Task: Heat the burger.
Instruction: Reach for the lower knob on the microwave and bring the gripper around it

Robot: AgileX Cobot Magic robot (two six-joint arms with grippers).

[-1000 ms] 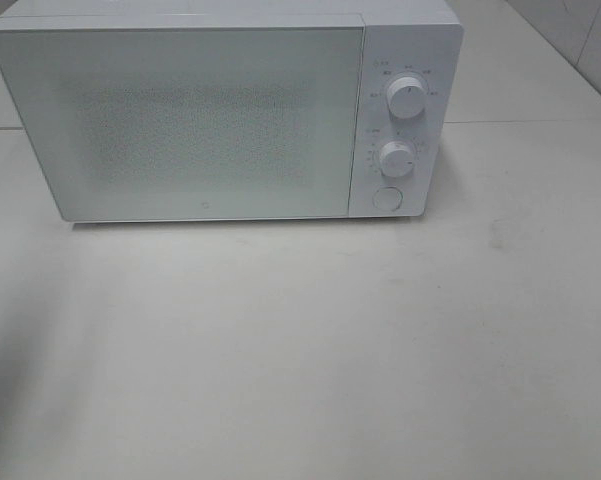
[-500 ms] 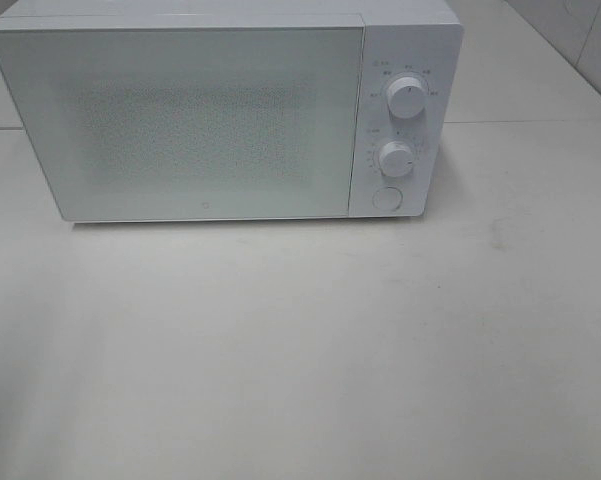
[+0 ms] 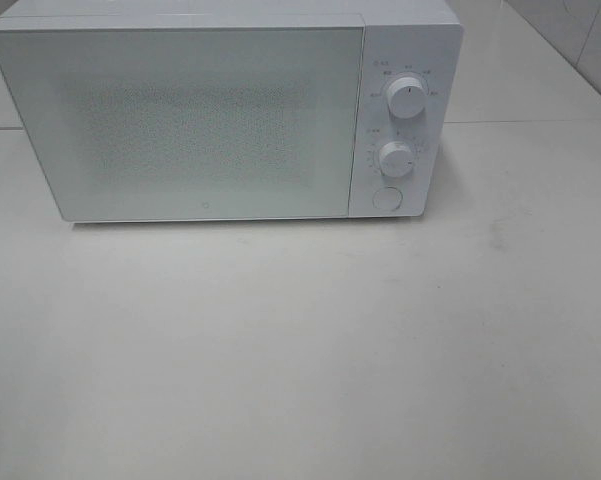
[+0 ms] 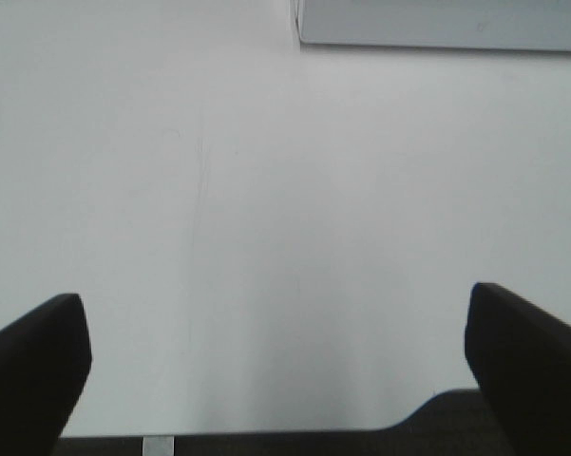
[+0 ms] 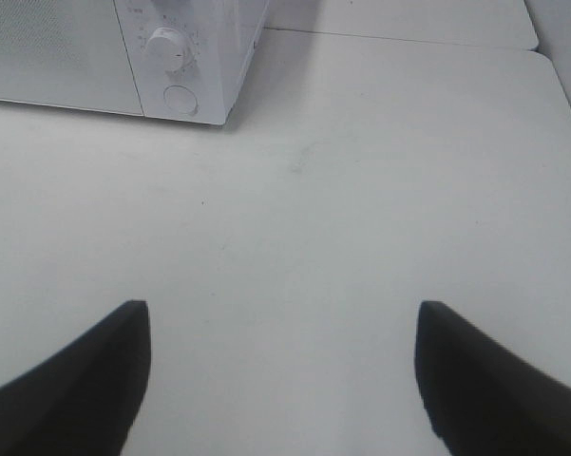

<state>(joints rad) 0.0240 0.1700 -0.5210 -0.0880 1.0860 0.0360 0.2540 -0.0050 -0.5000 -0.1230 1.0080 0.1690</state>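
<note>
The burger is not in view in any frame. A white microwave (image 3: 220,110) stands at the back of the table with its door shut. It has two round knobs (image 3: 406,99) and a round button (image 3: 386,198) on its right panel. Neither arm shows in the exterior high view. My left gripper (image 4: 275,361) is open and empty above bare table, with the microwave's corner (image 4: 437,24) ahead. My right gripper (image 5: 280,370) is open and empty above the table, with the microwave's control panel (image 5: 176,57) ahead of it.
The white table (image 3: 300,350) stretches in front of the microwave. A seam between table sections (image 3: 530,122) runs behind to the right. A tiled wall (image 3: 590,40) rises at the far right.
</note>
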